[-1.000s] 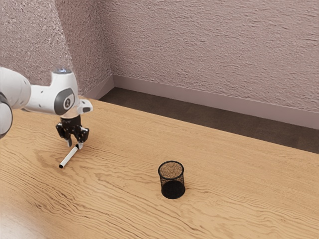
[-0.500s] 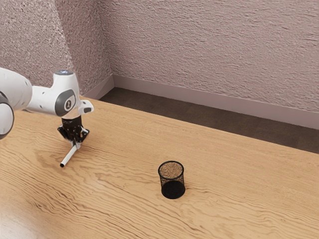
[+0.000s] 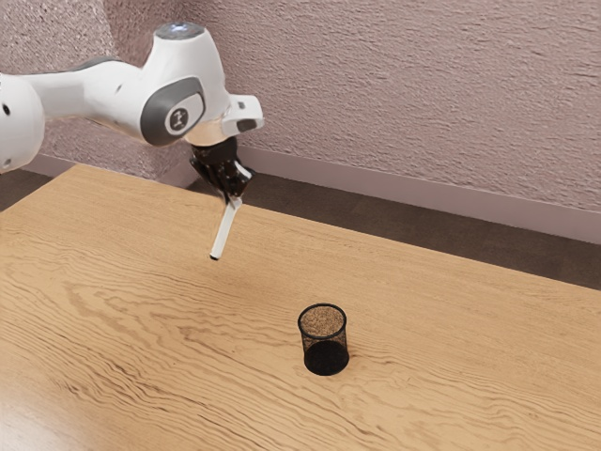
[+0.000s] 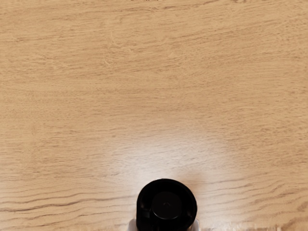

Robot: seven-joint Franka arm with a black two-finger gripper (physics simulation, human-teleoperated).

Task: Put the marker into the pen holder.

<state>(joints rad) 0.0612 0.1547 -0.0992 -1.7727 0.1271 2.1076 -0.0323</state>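
Wood-grain table (image 3: 169, 348), round blk mesh holder (image 3: 325, 344), wht marker (image 3: 224, 232)

The marker (image 4: 166, 206) turns a round black end to the camera, a smaller disc set in its middle. Pale, blurred shapes (image 4: 132, 225) flank it closely on two sides. Behind it spreads the bench (image 4: 154, 86), light brown wood with streaky grain, darker lines near the marker and a whitish sheen (image 4: 168, 149) just beside its black end.
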